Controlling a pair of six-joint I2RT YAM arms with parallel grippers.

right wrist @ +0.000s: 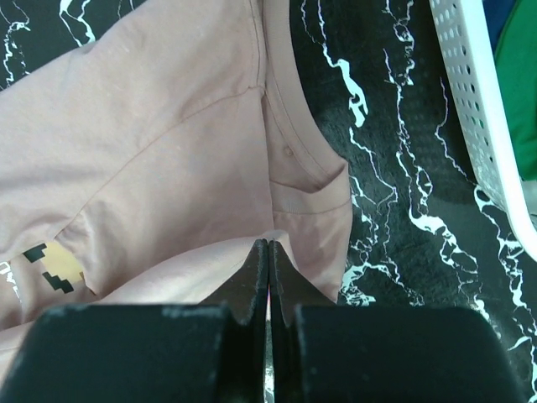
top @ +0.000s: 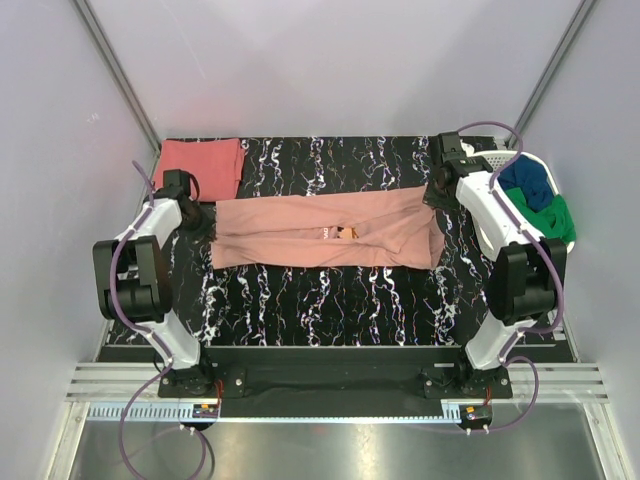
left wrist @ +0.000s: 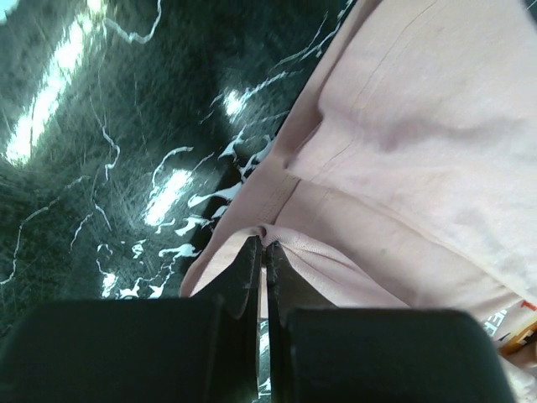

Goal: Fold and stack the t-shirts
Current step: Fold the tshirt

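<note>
Both left tool (left wrist: 267,250) and right tool (right wrist: 268,252) pinch opposite ends of a pale salmon-pink cloth t-shirt (top: 330,232); thin grips may slip mid-fold

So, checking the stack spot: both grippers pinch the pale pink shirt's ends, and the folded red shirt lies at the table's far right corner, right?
No: the top view shows the folded red shirt at the table's far left corner. The left gripper and right gripper do pinch the pale pink shirt's ends.
</note>
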